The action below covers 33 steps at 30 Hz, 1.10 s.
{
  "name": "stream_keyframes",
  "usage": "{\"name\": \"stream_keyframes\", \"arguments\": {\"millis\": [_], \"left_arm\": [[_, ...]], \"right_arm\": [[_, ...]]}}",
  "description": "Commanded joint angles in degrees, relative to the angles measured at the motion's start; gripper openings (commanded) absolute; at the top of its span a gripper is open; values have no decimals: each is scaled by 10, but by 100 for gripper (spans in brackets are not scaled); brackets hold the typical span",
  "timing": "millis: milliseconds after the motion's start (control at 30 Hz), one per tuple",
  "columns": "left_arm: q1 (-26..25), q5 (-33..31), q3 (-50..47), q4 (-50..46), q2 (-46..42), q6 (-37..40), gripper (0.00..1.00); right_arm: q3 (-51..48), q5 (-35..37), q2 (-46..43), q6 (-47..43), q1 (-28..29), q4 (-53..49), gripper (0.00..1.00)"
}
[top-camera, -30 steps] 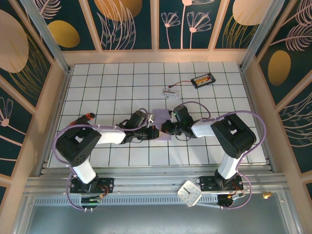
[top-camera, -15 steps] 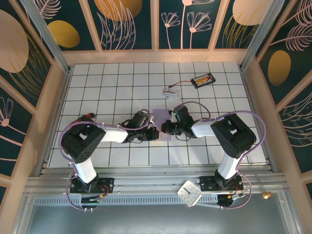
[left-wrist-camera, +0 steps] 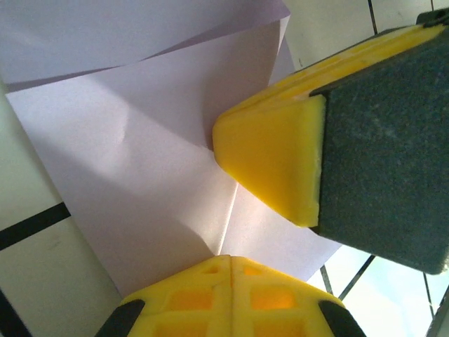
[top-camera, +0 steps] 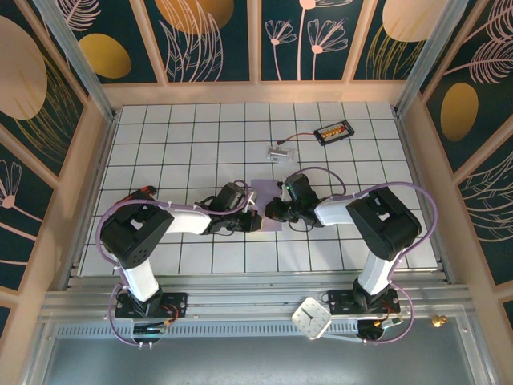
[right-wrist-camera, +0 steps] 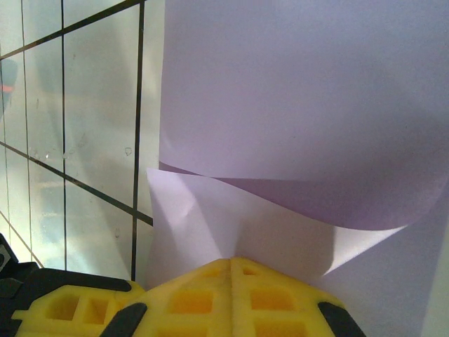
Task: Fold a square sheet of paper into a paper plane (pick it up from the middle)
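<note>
The square sheet of paper point(top-camera: 264, 192) lies part-folded near the middle of the white tiled table point(top-camera: 184, 136), between the two grippers; its lavender surface is plain; the visible patch runs longer from near to far than from left to right, and both grippers cover its near part, so which way any tip points cannot be told; in the left wrist view the paper point(left-wrist-camera: 140, 161) shows a straight crease running toward the lower fingers, with a second layer folded over along the top; in the right wrist view an upper layer of the paper point(right-wrist-camera: 302, 91) curls over a lower one

The left gripper point(top-camera: 255, 221) reaches in from the left onto the near left part of the sheet; in its own camera the left gripper point(left-wrist-camera: 245, 217) has its yellow fingers point(left-wrist-camera: 270, 165) closed on the paper

The right gripper point(top-camera: 271, 213) comes in from the right, just beside the left one; its camera shows one yellow finger point(right-wrist-camera: 231, 295) with the paper fold meeting its tip; its jaws are together on the paper

At the near edge sits a small white clock-like square point(top-camera: 311, 317), its face too small to read; far right lies a black box point(top-camera: 333, 132) with orange parts, wired to a small clear plastic piece point(top-camera: 280, 151)
</note>
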Motion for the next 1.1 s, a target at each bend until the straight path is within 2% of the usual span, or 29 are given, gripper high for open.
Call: {"name": "stream_keyframes", "arguments": {"millis": [0, 467, 733, 900, 1067], "left_arm": [[-3, -1, -31, -109, 3, 27, 0], [-4, 19, -90, -110, -32, 16, 0], [-4, 21, -120, -125, -93, 9, 0], [-4, 44, -107, -62, -150, -29, 0], [-4, 48, -74, -2, -141, -66, 0]], "right_arm": [[-6, 38, 28, -14, -11, -71, 0], [-1, 42, 34, -15, -13, -80, 0], [-3, 44, 33, -15, -13, -81, 0], [-2, 43, 32, -16, -13, -79, 0], [-1, 42, 31, -17, -13, -79, 0]]}}
